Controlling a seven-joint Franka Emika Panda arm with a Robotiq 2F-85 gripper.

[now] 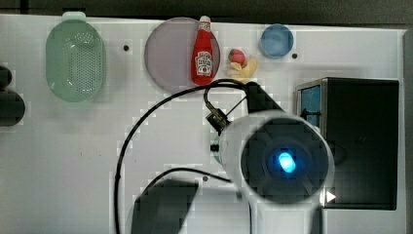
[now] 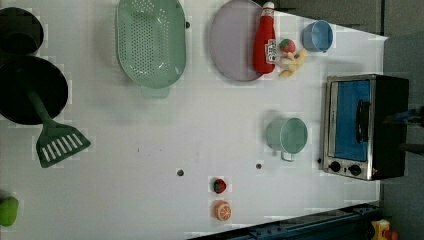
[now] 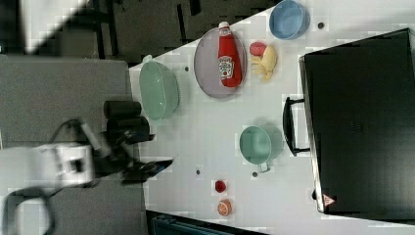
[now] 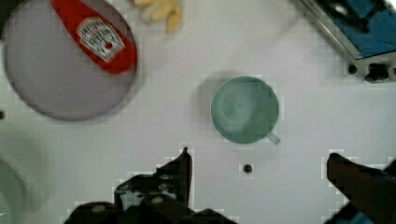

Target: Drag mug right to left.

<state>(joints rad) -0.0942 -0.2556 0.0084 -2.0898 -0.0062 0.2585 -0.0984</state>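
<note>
Mug: the mug [image 4: 244, 110] is being seen standing upright and open-mouthed on the white table [image 2: 150, 150], just beside the toaster oven [image 2: 362, 127] — on the left view's left of the oven's glass door.
Handle: a small handle is being shown on the mug's rim, on the side turned away from the purple plate [image 4: 56, 79] and the ketchup bottle [image 4: 95, 35].
Gripper: the gripper [image 4: 261, 163] is being held above the table with the jaws spread wide and nothing between them; no contact with the mug is being made.
Key relation: in the wrist view the mug is being framed just ahead of the gap between the two fingers, close to the midline — so it is judged that a short advance and a descent are being called for before any drag.
Drag path: bare table is being seen on the side of the mug away from the oven, with the colander [image 2: 150, 42] well apart.
Stage: judged as approach; the drag is not yet being made.
</note>
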